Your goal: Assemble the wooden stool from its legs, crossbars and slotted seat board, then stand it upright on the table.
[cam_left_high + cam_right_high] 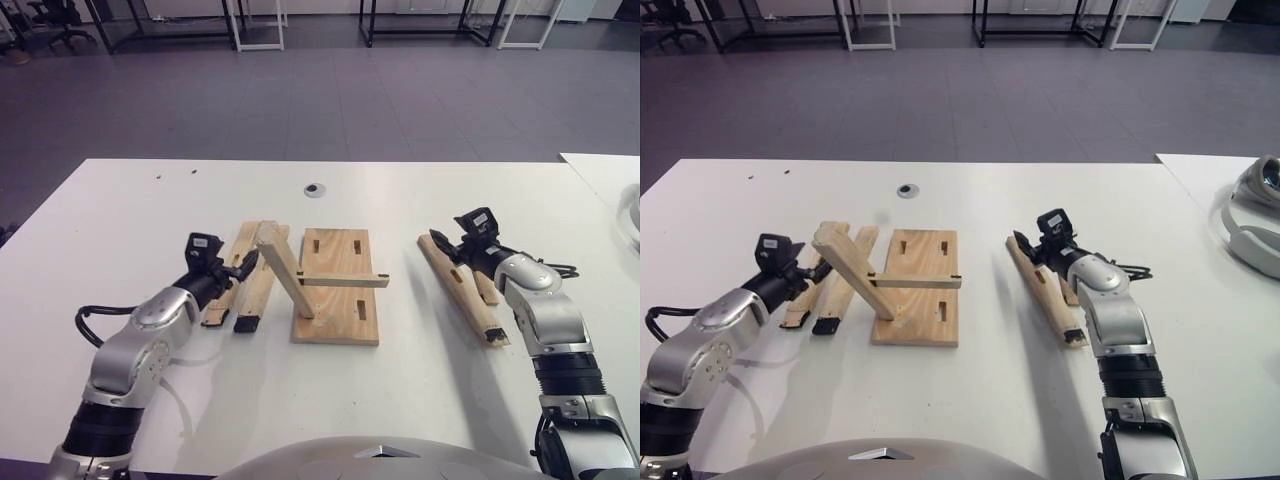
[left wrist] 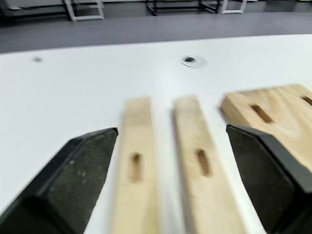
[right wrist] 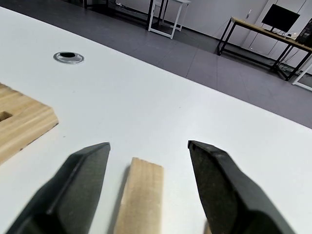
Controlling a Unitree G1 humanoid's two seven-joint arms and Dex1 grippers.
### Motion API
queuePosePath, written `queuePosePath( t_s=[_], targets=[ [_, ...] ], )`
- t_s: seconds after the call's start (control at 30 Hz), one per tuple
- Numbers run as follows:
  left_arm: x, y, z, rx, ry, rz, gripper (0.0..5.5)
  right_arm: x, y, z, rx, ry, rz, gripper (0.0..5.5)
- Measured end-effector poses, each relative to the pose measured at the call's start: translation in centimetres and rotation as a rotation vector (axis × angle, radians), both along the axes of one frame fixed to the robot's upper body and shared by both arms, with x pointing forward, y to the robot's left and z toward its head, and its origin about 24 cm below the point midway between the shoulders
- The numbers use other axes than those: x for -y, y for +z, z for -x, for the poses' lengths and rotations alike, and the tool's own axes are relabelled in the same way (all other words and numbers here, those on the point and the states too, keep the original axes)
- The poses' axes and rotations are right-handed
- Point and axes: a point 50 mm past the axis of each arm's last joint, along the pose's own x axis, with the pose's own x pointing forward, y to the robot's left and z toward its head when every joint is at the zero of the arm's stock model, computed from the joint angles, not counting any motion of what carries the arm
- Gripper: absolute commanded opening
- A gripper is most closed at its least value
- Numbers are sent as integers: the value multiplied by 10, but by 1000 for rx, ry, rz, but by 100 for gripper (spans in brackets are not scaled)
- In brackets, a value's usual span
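**White desk, stool parts spread out, both claws released**

Grey floor (image 1: pixel 400 100) and black and white table frames (image 1: pixel 255 30) lie behind the white desk (image 1: pixel 120 210) where we work. A round metal grommet (image 1: pixel 315 189) sits in the desk top towards the far side.

At the middle of the desk we see the pale wooden seat board (image 1: pixel 340 325) lying flat, its rectangular slots facing up. A tilted wooden leg (image 1: pixel 285 272) rises from the board's near left part and leans up and away to the left. We cannot tell whether its foot sits in a slot. A thin wooden crossbar (image 1: pixel 345 281) runs level from about the middle of that leg to just past the board's right edge.

Left of the board, a pair of slotted wooden legs (image 1: pixel 262 285) lies side by side, dark-capped ends towards us. Our left claw (image 1: pixel 235 275) is low over them, released. In the left wrist view both legs show between its widely spread fingers (image 2: pixel 73 180).

Right of the board and apart from it, another wooden leg and a shorter crossbar lie on the desk. Our right claw (image 1: pixel 447 250) is at their far end, also released. In the right wrist view the leg's end lies in the gap between its fingers (image 3: pixel 219 185), and we cannot tell whether they touch the wood.
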Motion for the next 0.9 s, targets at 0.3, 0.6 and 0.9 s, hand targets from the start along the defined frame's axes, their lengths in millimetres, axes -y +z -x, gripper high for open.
queuePosePath(
  t_s=[0.3, 0.6, 0.9],
  targets=[
    [22, -28, 14, -128, -62, -72, 338, -10, -15, 1, -48, 25, -11, 299],
    [17, -39, 18, -186, -43, -216, 207, -13, -19, 1, -61, 30, 4, 299],
    [29, 55, -32, 277, -176, 75, 207, -32, 74, -32, 127, 189, -635, 299]
  ],
)
